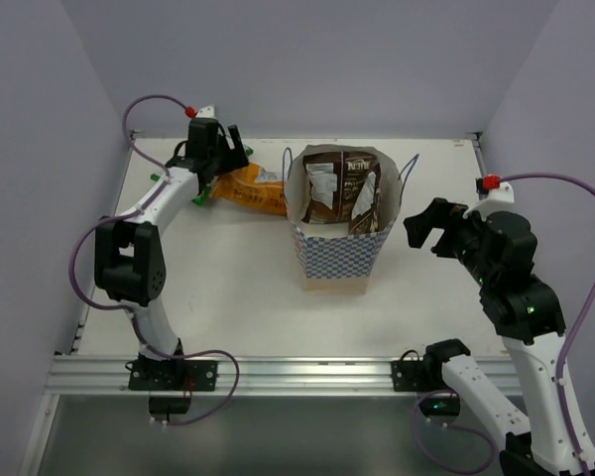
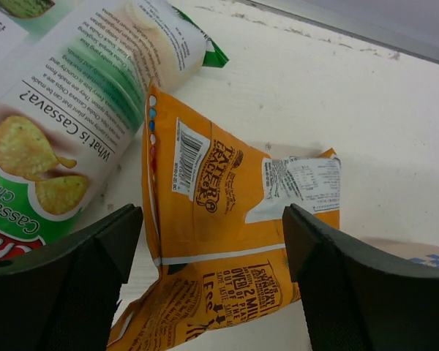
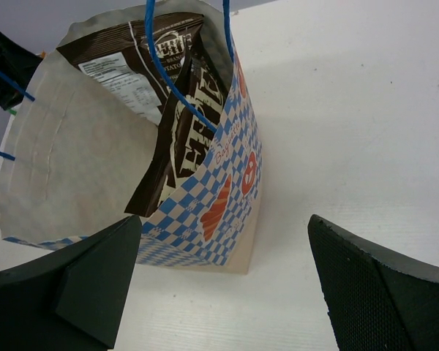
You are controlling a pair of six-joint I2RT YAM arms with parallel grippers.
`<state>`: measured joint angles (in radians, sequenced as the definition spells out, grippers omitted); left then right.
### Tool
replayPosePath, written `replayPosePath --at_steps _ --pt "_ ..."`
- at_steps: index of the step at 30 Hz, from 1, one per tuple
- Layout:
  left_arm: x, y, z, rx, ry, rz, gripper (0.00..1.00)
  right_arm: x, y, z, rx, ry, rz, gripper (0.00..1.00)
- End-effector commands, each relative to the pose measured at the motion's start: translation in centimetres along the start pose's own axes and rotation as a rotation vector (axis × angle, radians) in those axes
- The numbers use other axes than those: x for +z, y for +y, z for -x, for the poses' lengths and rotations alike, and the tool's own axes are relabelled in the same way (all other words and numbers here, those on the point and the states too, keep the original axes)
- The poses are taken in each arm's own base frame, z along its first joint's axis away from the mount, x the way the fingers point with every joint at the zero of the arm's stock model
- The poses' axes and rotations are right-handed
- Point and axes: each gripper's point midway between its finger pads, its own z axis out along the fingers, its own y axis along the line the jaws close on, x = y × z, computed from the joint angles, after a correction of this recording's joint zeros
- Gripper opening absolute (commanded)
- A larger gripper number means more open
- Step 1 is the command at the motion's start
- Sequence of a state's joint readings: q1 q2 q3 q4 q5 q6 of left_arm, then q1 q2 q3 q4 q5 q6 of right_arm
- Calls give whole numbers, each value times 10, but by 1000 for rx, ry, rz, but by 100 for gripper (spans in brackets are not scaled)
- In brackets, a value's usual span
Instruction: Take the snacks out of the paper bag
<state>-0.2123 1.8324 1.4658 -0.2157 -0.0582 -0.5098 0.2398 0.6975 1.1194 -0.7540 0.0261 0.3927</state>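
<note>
Left hand (image 2: 212,219), spread and empty, is hovering over orange packet (image 2: 219,190) lying beside green packet (image 2: 66,110) near the worktop's (image 1: 228,288) far left corner, both out; right hand (image 3: 223,234), also spread, is facing the upright bag (image 1: 337,253) mid-worktop, probably lining up on its two brown packets (image 1: 339,188).

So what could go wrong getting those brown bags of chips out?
Two brown packets stand inside the paper bag. It looks light, so the open right claw might tip it or lift it along when pulling one out. The blue string handle loops over the opening and could snag the claw.
</note>
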Motion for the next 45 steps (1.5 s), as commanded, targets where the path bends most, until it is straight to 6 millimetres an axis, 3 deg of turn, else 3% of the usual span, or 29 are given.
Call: replayPosePath --at_steps 1,3,4,5,6,8,10,12,15,17,18,25,33,41,45 --pt "-28 -29 62 116 -127 -70 86 -3 5 5 7 -17 24 99" --pt "-47 -41 85 167 -174 -105 92 -1 5 5 13 -13 22 99" --pt "-69 -54 112 215 -241 -141 94 0 5 5 16 -9 20 99" --pt "-81 -64 126 244 -277 -177 94 1 5 5 20 -6 19 99" --pt "-106 -88 144 284 -325 -281 94 2 6 5 23 -3 21 99" --pt "-132 -115 159 376 -375 -399 95 3 11 4 30 13 43 99" --pt "-168 -155 168 461 -426 -556 97 5 13 5 31 15 52 99" --pt "-194 -182 172 522 -467 -637 99 5 14 5 31 18 56 99" --pt "-221 -237 147 626 -481 -746 100 5 15 7 32 18 59 99" --pt "-219 -255 129 693 -454 -784 100 5 16 8 35 17 60 99" --pt "-230 -271 123 707 -458 -824 100 5 16 8 37 17 61 99" --pt "-202 -303 72 812 -353 -807 100 8 14 4 49 27 52 99" --pt "-152 -307 10 886 -180 -749 100 15 12 -7 71 57 43 99" --pt "-116 -295 -17 926 -100 -663 100 21 13 -13 87 77 48 99" --pt "-114 -293 -23 929 -71 -668 100 22 13 -13 95 81 48 99"
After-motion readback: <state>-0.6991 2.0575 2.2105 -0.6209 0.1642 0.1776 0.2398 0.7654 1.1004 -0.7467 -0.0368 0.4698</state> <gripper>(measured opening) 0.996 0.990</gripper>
